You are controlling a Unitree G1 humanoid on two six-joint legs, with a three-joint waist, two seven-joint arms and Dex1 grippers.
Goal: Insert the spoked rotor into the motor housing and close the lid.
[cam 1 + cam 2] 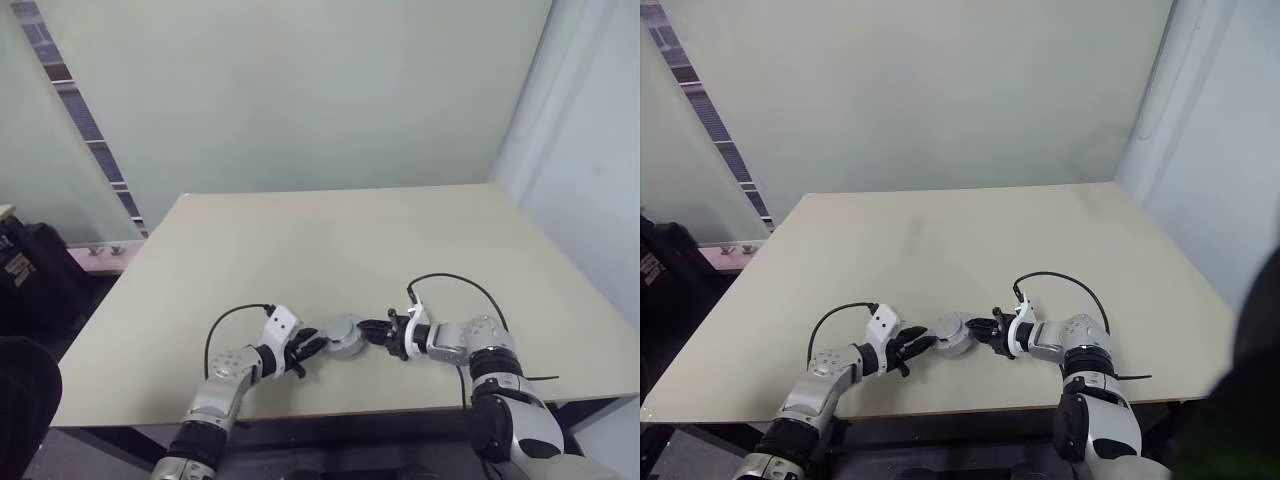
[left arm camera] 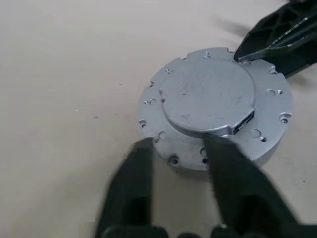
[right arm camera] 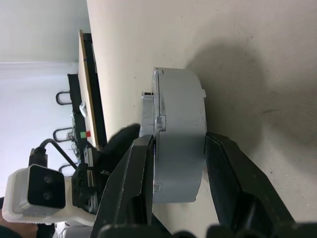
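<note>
Grey metal is seen closed up: the lid lies shut on the motor housing, near the front edge of the beige table. It is clamped top and bottom by the right gripper. The left gripper is held part open beside its rim.

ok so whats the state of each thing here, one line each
motor housing: closed, held up off the table by the right tool
lid: shut down on the housing
left tool: open, fingers at the housing's edge, not gripping it
right tool: shut on the housing, one finger above and one below it
</note>
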